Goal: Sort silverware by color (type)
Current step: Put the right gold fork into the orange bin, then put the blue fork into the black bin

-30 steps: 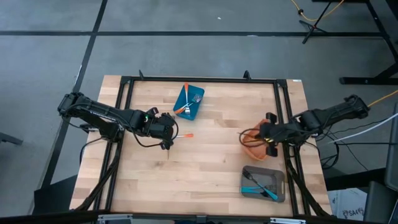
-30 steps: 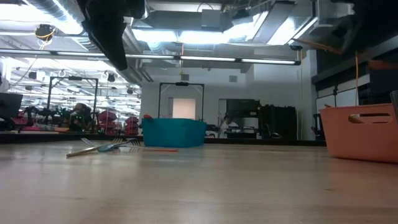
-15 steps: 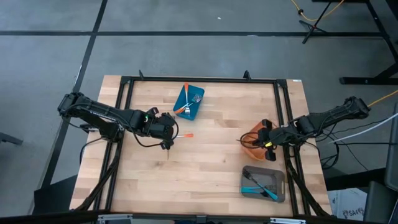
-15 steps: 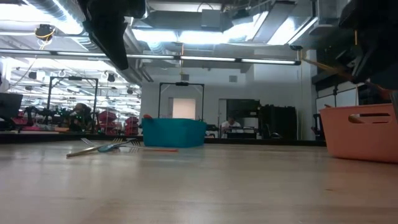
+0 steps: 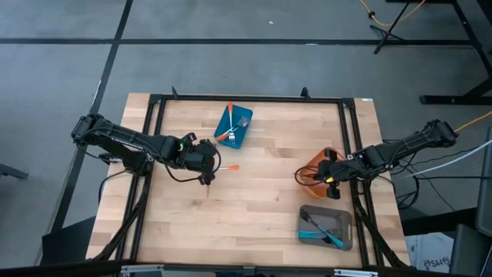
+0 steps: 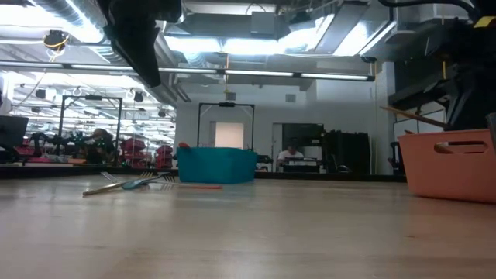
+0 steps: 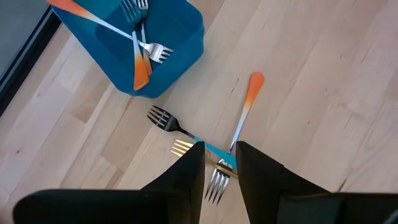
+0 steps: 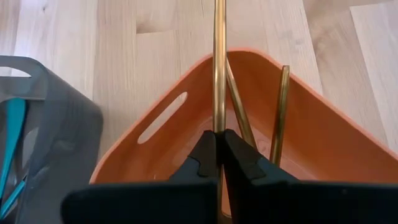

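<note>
Three forks remain loose on the table (image 5: 261, 208): an orange-handled fork (image 7: 244, 107), a blue-handled fork (image 7: 186, 132) and a gold fork (image 7: 181, 147), crossed just beside the blue container (image 5: 233, 127). That container already holds orange-handled forks, the grey container (image 5: 326, 228) holds blue-handled ones, and the orange container (image 8: 323, 149) holds gold ones. The right gripper (image 8: 217, 157) is clenched on a gold fork (image 8: 219, 62) above the orange container; release is pending. The left gripper (image 7: 219, 163) hovers over the crossed forks, fingers parted, grasping nothing. Sorting appears mostly complete.
</note>
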